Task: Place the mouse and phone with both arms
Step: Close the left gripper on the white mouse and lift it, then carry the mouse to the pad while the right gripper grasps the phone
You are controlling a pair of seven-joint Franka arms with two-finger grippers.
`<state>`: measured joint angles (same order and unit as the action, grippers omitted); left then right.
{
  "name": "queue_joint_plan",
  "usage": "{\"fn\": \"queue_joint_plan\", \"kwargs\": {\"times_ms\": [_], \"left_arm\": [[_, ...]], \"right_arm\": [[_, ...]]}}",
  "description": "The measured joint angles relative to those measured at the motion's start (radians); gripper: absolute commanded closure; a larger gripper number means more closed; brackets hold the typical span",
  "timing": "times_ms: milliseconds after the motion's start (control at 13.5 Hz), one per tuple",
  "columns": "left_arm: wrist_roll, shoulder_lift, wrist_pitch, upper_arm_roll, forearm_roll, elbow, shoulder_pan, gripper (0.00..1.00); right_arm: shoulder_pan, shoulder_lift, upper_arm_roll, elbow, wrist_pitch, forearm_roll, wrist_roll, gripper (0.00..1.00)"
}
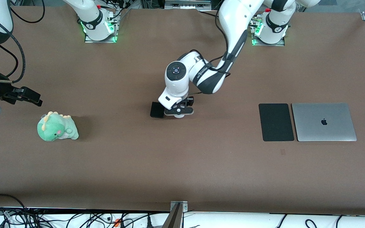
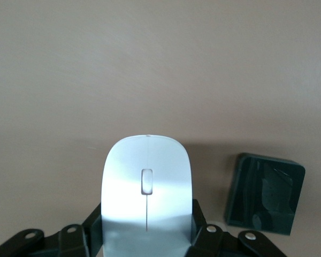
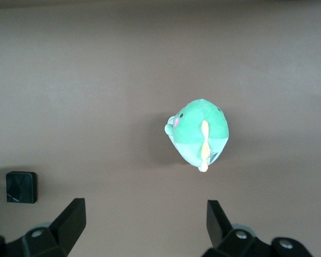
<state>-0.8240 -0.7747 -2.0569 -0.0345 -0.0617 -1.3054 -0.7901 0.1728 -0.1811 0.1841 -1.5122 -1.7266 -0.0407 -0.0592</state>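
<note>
Mid-table, left gripper [image 2: 147, 235] clamped on the white mouse [image 2: 146, 184], lifted off the tabletop, black phone [image 1: 157, 110] just beside, apparently readied for carrying to the mouse pad [image 1: 276, 122] by the laptop [image 1: 323, 122]. Right gripper [image 3: 147, 227] waiting wide-jawed above the plush dinosaur [image 1: 56, 127].
</note>
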Motion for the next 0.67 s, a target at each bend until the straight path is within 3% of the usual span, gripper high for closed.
{"fn": "queue_joint_plan", "kwargs": {"times_ms": [370, 667], "left_arm": [[0.189, 0.163, 0.272, -0.005, 0.000, 0.002, 0.159, 0.71], [0.364, 0.229, 0.413, -0.009, 0.000, 0.000, 0.321, 0.71]], "right_arm": [[0.037, -0.040, -0.005, -0.008, 0.037, 0.000, 0.002, 0.00], [0.099, -0.090, -0.008, -0.010, 0.030, -0.022, -0.030, 0.00]]}}
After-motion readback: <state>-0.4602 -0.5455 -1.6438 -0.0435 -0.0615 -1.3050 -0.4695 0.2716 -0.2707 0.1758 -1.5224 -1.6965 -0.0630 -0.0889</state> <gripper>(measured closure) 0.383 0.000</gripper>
